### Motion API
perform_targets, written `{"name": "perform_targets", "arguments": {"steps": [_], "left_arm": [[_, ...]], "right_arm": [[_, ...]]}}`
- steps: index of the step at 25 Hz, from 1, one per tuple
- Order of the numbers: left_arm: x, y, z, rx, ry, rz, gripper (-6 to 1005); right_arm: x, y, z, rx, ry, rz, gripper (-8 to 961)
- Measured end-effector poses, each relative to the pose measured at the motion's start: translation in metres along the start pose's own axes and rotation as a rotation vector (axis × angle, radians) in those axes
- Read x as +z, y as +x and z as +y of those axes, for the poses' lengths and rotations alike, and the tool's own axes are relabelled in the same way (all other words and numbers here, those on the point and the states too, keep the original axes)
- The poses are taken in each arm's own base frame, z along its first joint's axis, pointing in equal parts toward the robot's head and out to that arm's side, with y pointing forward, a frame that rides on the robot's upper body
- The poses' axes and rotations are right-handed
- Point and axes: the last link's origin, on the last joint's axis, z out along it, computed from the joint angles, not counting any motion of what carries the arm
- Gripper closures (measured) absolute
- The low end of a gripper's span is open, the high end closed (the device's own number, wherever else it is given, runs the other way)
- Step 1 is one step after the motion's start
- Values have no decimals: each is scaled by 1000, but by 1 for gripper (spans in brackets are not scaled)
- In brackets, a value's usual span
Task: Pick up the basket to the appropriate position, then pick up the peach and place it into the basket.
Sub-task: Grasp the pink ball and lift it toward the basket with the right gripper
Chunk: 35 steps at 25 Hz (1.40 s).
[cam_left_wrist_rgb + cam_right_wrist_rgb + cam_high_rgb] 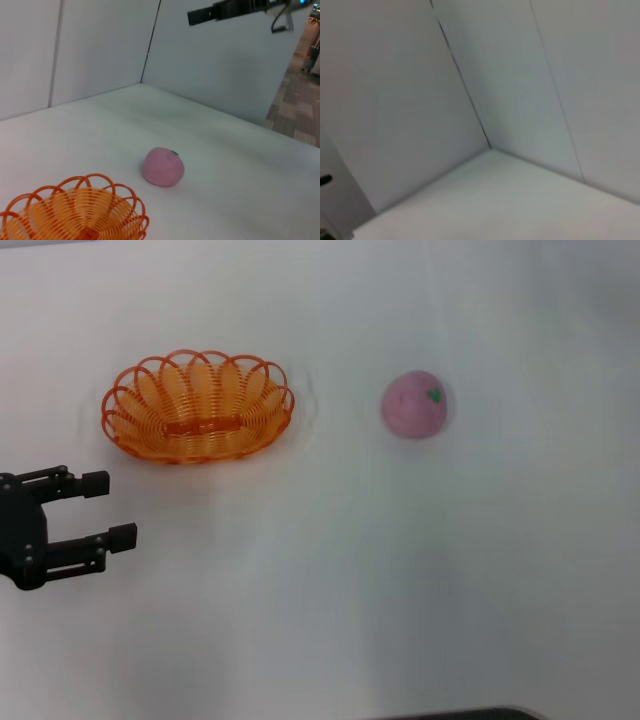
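Now, with the left gripper [102,510] spread wide and empty, near the orange wire basket [197,406] yet apart from it, best to approach level and pinch one looped rim section, avoiding the peach [414,405] lying well apart on the white table [400,570]; right gripper seen only in the left wrist view

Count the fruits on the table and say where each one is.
1. The peach lies on the white table, apart from the basket and on its right in the head view. The basket holds no fruit. The open left gripper is near the basket.
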Motion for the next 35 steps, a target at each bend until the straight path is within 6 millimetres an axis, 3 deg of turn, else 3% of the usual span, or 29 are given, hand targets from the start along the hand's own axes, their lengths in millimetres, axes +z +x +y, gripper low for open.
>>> {"name": "perform_targets", "arguments": {"steps": [4, 8, 15, 24, 35], "left_arm": [[0, 1, 0, 2, -3, 0, 263], [1, 3, 0, 7, -15, 1, 263], [3, 5, 1, 8, -25, 2, 263], [5, 7, 0, 6, -35, -4, 264], [7, 8, -1, -2, -36, -2, 265]], "right_arm": [[3, -21, 6, 6, 58, 110, 270], [17, -24, 8, -3, 111, 272, 271], [53, 5, -2, -25, 190, 538, 273], [92, 52, -25, -42, 268, 687, 275], [113, 72, -29, -95, 287, 739, 278]]}}
